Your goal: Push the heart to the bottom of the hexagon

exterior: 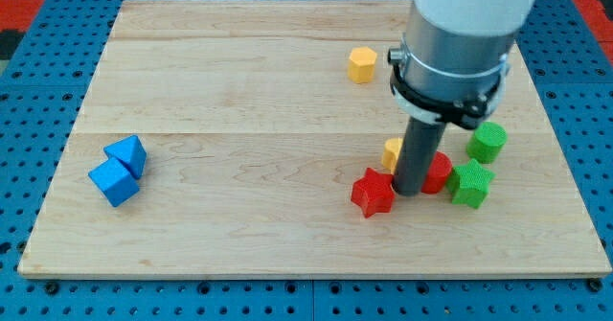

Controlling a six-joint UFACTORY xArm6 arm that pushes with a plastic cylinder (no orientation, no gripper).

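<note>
Heart-shaped yellow block [392, 152] sits mid-board, half hidden behind my tip [408, 191], well below the yellow hexagon block [362, 64]. Tip holds nothing, standing between a red star block [373, 192] and a red round block [439, 173].

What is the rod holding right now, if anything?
Nothing is held; the arm has no gripper. My tip rests on the board among the red blocks, hiding part of one.

Yellow hexagon [362, 64]: flat on board, toward view's top, right of centre. Yellow heart [392, 152]: at 5 o'clock from hexagon, well apart; mostly hidden behind rod, only left edge visible.
</note>
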